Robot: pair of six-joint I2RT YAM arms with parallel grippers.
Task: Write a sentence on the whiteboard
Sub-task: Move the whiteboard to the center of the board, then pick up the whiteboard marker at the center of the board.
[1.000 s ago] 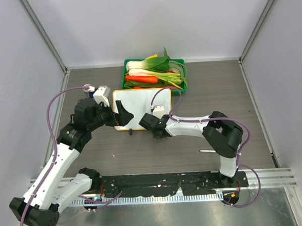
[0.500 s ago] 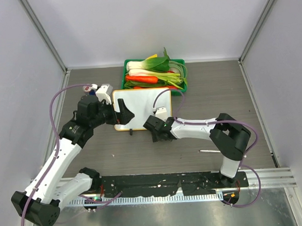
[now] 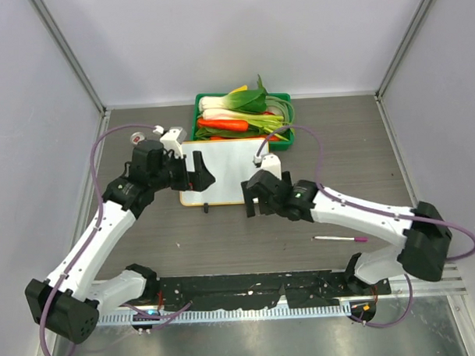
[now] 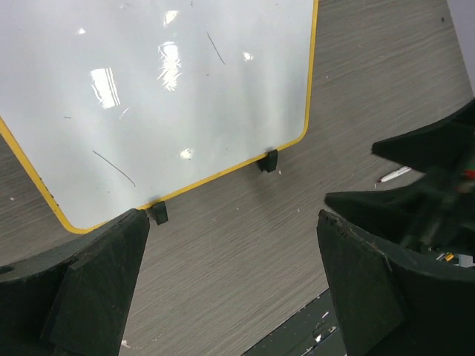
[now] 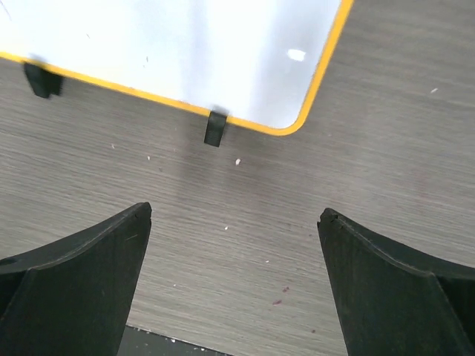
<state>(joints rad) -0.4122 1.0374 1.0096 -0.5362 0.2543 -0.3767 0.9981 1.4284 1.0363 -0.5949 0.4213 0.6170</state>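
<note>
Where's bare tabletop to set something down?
Bare grey wood-grain tabletop lies right of the green plastic vegetable tray, and between the white rectangular whiteboard and the black base rail. Crowded: around the board, under the left tool and right tool; a thin white pen lies front-right.

Bright, even overhead light.
You get glare patches on the whiteboard (image 4: 167, 111); shadows are soft, focus mostly sharp.
</note>
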